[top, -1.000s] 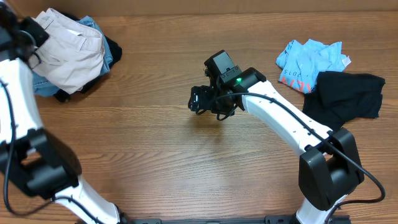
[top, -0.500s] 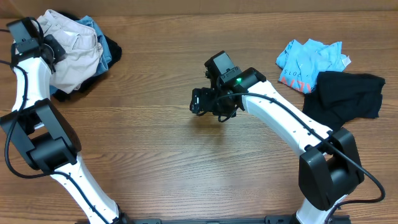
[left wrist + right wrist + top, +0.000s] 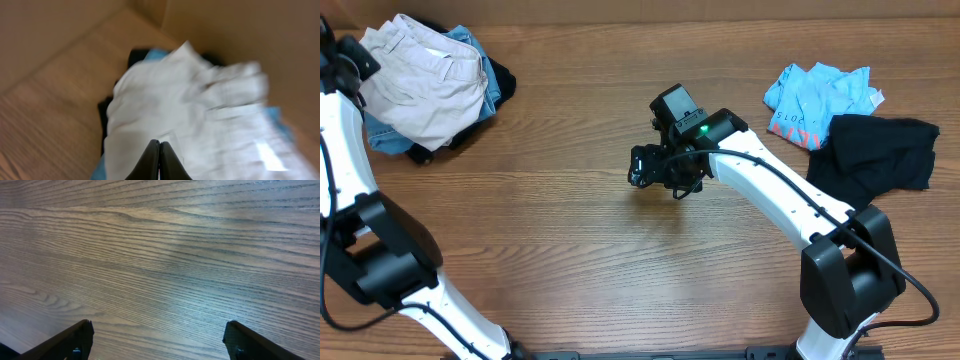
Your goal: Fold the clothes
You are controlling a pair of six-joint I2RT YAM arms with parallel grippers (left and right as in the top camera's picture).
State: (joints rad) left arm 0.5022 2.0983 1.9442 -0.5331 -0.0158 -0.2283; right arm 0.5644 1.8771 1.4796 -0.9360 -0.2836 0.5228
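The clothes lie in two groups. At the far left, cream-beige trousers (image 3: 425, 75) top a pile with blue denim (image 3: 472, 40) and a black piece (image 3: 501, 80) under them. My left gripper (image 3: 358, 62) hovers at that pile's left edge; the left wrist view, blurred, shows its tips (image 3: 159, 146) pressed together, shut, over the cream trousers (image 3: 200, 110), with no cloth between them. At the far right lie a light-blue printed tee (image 3: 817, 100) and a black garment (image 3: 875, 155). My right gripper (image 3: 638, 168) stands open over bare wood mid-table, its jaws (image 3: 159, 332) wide apart and holding nothing.
A brown cardboard wall (image 3: 240, 30) rises just behind the left pile, along the table's (image 3: 570, 260) far edge. The right arm (image 3: 770, 190) stretches from the front right corner to the middle.
The left arm has swung about at the pile's left edge and now sits slightly further left than half a second ago. The cream trousers shifted a little. The right arm stayed almost still.
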